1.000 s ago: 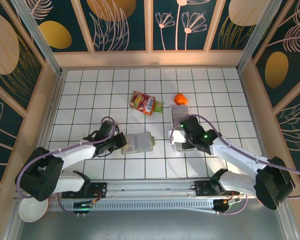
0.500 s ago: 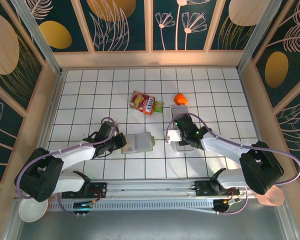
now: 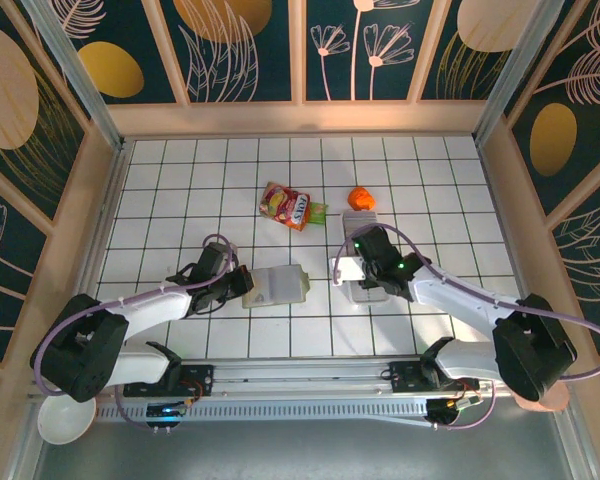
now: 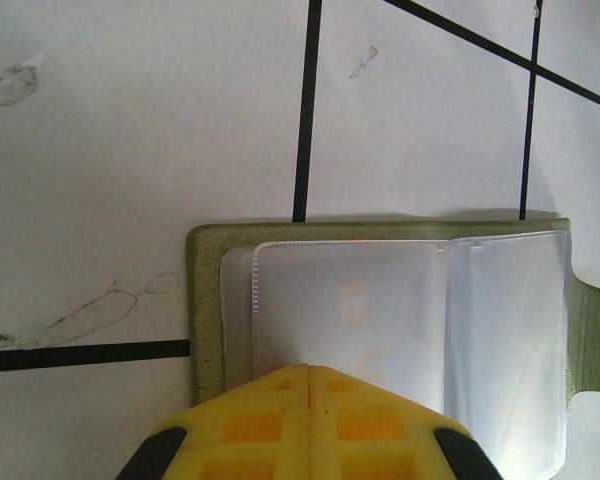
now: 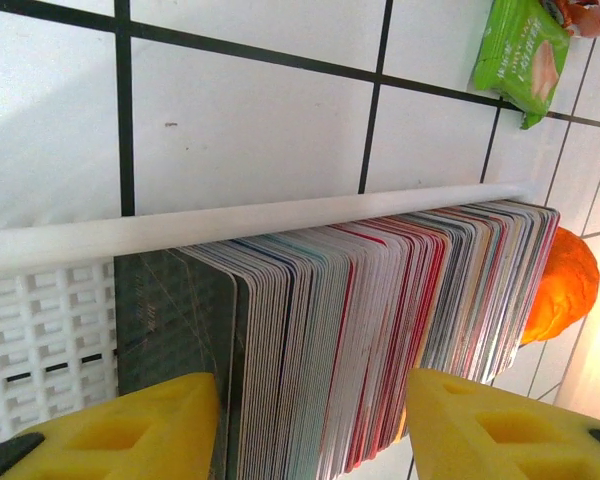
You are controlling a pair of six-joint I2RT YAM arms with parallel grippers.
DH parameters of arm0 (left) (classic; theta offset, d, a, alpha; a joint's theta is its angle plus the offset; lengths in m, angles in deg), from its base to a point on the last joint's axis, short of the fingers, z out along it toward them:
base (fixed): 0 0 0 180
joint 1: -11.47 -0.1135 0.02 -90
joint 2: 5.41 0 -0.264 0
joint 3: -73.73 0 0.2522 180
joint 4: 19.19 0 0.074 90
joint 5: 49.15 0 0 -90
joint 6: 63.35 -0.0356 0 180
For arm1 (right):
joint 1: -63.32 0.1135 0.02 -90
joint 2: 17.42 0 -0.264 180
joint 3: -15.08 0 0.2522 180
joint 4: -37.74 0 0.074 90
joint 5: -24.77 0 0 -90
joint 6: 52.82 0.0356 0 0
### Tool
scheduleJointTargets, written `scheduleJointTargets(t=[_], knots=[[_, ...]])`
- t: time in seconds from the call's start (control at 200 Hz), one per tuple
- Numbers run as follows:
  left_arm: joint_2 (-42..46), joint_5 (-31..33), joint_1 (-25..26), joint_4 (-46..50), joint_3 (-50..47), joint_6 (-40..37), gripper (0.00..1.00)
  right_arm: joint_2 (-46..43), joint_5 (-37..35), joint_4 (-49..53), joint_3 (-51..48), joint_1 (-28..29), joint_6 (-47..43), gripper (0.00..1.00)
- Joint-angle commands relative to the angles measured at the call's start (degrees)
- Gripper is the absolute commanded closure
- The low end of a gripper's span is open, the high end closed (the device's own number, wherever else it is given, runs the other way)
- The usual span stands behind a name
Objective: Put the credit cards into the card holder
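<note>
The card holder lies open on the tiles, olive-green with clear pale sleeves inside. My left gripper is shut, its yellow tip resting over the near edge of the left sleeve with nothing between the jaws. The credit cards stand on edge as a striped block in a long white tray. My right gripper straddles the front part of that block, jaws apart, the left finger against a dark front card. From above, the right gripper hangs over the tray.
A red and green snack packet and an orange object lie beyond the tray; the orange object sits just past the cards' far end. A white bowl sits off the near left corner. Wooden walls ring the table.
My right gripper has shifted along the tray onto the card block and its jaws have narrowed around the cards. The left gripper and the card holder have not moved.
</note>
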Motion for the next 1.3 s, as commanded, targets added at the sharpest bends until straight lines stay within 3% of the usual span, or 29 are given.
scheduleJointTargets(t=[0.0, 0.055, 0.15, 0.32, 0.465, 0.966, 1.291], knots=[[-0.9, 0.1, 0.3, 1.0, -0.7, -0.9, 1.00, -1.7, 0.7, 2.2, -1.3, -0.3, -1.5, 0.47], [-1.0, 0.0, 0.2, 1.1, -0.5, -0.9, 1.00, -1.9, 1.4, 2.7, -1.2, -0.3, -1.1, 0.42], [-0.8, -0.1, 0.2, 1.2, -0.4, -0.9, 1.00, -1.8, 1.7, 2.3, -2.1, -0.3, -1.4, 0.20], [-0.4, -0.4, 0.2, 0.7, -0.6, -0.9, 1.00, -0.2, 1.7, -1.3, -3.7, -0.4, -2.0, 0.16], [-0.7, -0.4, 0.2, 0.4, -0.6, -0.9, 1.00, 1.9, 0.5, -3.7, -3.3, -0.4, -2.4, 0.20], [-1.3, -0.6, 0.2, 0.3, -0.8, -1.5, 1.00, -0.1, -0.9, -2.0, -3.0, -1.0, -3.4, 0.57], [-1.7, -0.5, 0.2, 0.4, -0.6, -1.5, 1.00, -2.4, -0.9, -1.4, -3.7, -1.2, -3.1, 0.68]])
